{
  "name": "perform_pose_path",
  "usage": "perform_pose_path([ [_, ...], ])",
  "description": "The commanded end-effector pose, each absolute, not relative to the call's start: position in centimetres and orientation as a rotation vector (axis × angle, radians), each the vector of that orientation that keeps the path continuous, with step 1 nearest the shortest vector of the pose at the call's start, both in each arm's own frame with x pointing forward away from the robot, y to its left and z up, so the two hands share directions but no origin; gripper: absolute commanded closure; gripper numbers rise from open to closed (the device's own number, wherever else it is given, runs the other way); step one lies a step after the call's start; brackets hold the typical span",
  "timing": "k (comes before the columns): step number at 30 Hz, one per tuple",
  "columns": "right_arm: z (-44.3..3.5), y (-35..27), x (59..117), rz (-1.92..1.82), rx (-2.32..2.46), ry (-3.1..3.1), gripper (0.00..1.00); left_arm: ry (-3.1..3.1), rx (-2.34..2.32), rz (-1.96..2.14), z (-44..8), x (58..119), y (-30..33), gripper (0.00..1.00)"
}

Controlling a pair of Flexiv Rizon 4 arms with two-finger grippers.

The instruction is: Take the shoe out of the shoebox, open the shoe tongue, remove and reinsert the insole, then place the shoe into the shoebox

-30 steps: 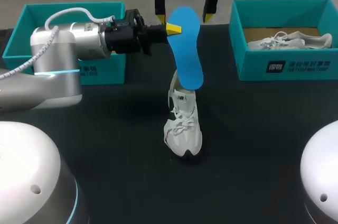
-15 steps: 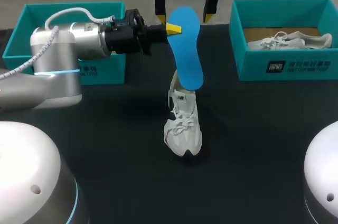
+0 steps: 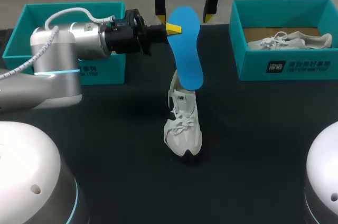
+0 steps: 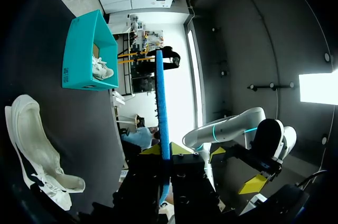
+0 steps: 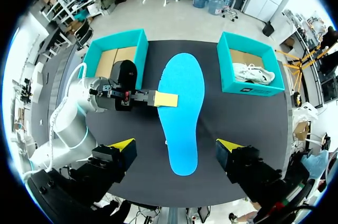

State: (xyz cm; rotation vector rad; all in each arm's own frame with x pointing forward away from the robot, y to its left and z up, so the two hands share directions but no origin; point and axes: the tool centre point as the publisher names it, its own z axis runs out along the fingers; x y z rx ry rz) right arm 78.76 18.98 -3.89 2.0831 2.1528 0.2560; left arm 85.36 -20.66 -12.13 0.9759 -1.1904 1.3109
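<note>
The fingers of my left gripper (image 3: pixel 171 28) pinch the left edge of the blue insole (image 3: pixel 189 49) near its far end. Its near end hangs just at the opening of the white shoe (image 3: pixel 183 123), mid-table. My right gripper (image 3: pixel 182 15), above at the far side, is spread and holds nothing. For reinserting, I think I must keep the insole in line with the shoe, slide it in slowly, and steady the heel.

Our left arm stretches level toward the middle, our left hand (image 3: pixel 174 27) clamped on the insole (image 3: pixel 190 55); our right hand (image 3: pixel 184 17) hangs beyond, pointing down, fingers spread wide.
</note>
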Motion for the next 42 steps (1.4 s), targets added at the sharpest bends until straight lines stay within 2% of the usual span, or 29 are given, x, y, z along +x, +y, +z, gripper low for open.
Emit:
perform_pose_path([
  [1, -3.9, 19.0, 78.8, 0.255, 2.084, 2.152, 0.0, -1.191, 0.977, 1.311, -12.1, 85.4, -20.8, 1.0],
  [10, -3.9, 19.0, 78.8, 0.255, 2.084, 2.152, 0.0, -1.191, 0.977, 1.311, -12.1, 85.4, -20.8, 1.0],
  [34, -3.8, 14.3, 80.1, 0.987, 2.382, 2.207, 0.0, -1.191, 0.977, 1.311, -12.1, 85.4, -20.8, 1.0],
  [42, -3.9, 13.7, 80.1, 0.985, 2.359, 2.225, 0.0, -1.191, 0.977, 1.311, -12.1, 85.4, -20.8, 1.0],
])
